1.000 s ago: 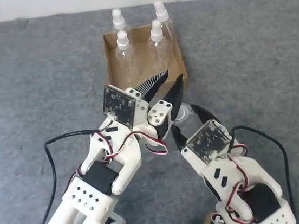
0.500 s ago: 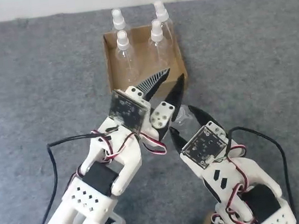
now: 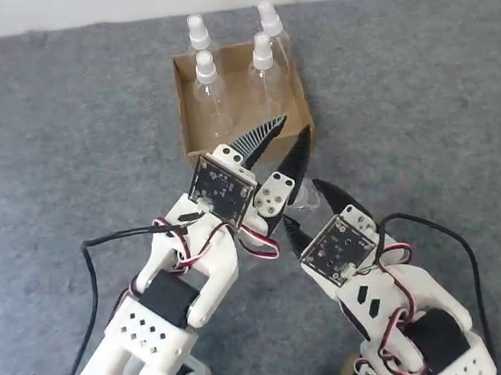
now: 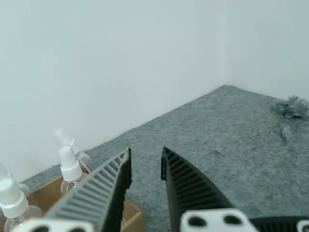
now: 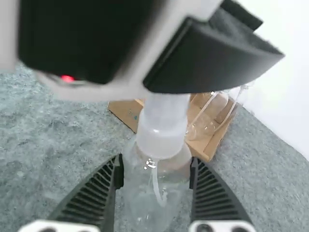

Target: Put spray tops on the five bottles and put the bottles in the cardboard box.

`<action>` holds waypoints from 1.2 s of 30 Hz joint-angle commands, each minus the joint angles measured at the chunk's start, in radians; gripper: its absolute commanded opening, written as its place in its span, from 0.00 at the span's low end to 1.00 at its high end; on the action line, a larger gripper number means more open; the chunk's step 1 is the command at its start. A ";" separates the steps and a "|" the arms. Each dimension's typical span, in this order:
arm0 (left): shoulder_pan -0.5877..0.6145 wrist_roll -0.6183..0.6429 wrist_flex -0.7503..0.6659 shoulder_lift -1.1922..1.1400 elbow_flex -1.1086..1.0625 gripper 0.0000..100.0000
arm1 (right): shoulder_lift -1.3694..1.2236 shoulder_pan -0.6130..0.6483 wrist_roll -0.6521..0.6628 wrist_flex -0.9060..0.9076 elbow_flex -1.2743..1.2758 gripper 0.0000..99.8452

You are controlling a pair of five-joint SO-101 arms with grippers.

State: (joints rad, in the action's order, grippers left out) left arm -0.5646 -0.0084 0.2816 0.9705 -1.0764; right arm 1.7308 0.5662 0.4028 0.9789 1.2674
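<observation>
Between the ribbed fingers of your right pincer [image 5: 155, 163] sits the clear plastic bottle [image 5: 153, 203], gripped at the shoulder, with its white spray top [image 5: 161, 130] just above the grip. Your left pincer [image 4: 146, 152] hangs above and beyond that top, slightly parted, holding nothing. Ahead of both is the brown cardboard box [image 3: 188, 113], with four capped bottles [image 3: 209, 87] inside. Make sure the top is seated straight, then carry the bottle upright into the near gap.
</observation>
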 commanded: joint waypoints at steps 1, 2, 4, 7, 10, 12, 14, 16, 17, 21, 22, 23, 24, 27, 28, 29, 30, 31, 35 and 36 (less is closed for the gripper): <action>-0.005 -0.015 0.038 0.005 0.044 0.10 | 0.056 -0.008 0.008 -0.013 -0.023 0.07; -0.005 -0.015 0.058 0.005 0.058 0.10 | 0.056 -0.018 0.008 -0.015 -0.023 0.07; -0.003 -0.015 0.095 0.005 0.085 0.10 | 0.056 -0.025 0.008 -0.021 -0.023 0.07; 0.005 -0.015 0.140 0.005 0.122 0.10 | 0.056 -0.027 0.008 -0.056 0.005 0.07; 0.049 -0.011 0.172 0.006 0.166 0.10 | 0.056 -0.028 0.008 -0.093 0.038 0.07; 0.083 -0.008 0.198 0.006 0.200 0.10 | 0.056 -0.028 0.008 -0.097 0.043 0.07; 0.100 -0.008 0.229 0.006 0.228 0.10 | 0.056 -0.031 0.008 -0.097 0.044 0.07; 0.106 -0.008 0.256 0.008 0.251 0.10 | 0.056 -0.054 -0.005 -0.102 0.046 0.07; 0.106 -0.008 0.272 0.014 0.263 0.10 | 0.056 -0.067 -0.023 -0.116 0.048 0.07; 0.106 -0.009 0.345 0.117 0.274 0.10 | 0.054 -0.111 -0.052 -0.163 0.075 0.07; 0.106 -0.014 0.370 0.155 0.274 0.10 | 0.054 -0.113 -0.054 -0.176 0.084 0.07; 0.109 -0.015 0.399 0.195 0.272 0.10 | 0.054 -0.113 -0.054 -0.182 0.091 0.07; 0.126 -0.015 0.430 0.233 0.272 0.10 | 0.054 -0.111 -0.055 -0.183 0.094 0.07; 0.206 -0.015 0.508 0.330 0.271 0.10 | 0.054 -0.110 -0.055 -0.183 0.094 0.07; 0.242 -0.015 0.528 0.358 0.268 0.10 | 0.054 -0.110 -0.055 -0.183 0.094 0.07; 0.282 -0.014 0.540 0.385 0.252 0.10 | 0.054 -0.110 -0.055 -0.185 0.094 0.07; 0.321 -0.012 0.548 0.408 0.232 0.10 | 0.054 -0.110 -0.055 -0.185 0.095 0.07; 0.353 -0.011 0.548 0.433 0.206 0.10 | 0.054 -0.110 -0.055 -0.185 0.095 0.07; 0.489 -0.009 0.543 0.539 0.051 0.10 | 0.054 -0.108 -0.057 -0.185 0.095 0.07; 0.519 -0.008 0.543 0.568 0.005 0.10 | 0.054 -0.108 -0.057 -0.185 0.095 0.07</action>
State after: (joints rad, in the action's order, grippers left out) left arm -0.1596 -0.0176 0.8263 1.4431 -0.9475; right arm 1.7660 0.4726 0.3583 0.8209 1.3748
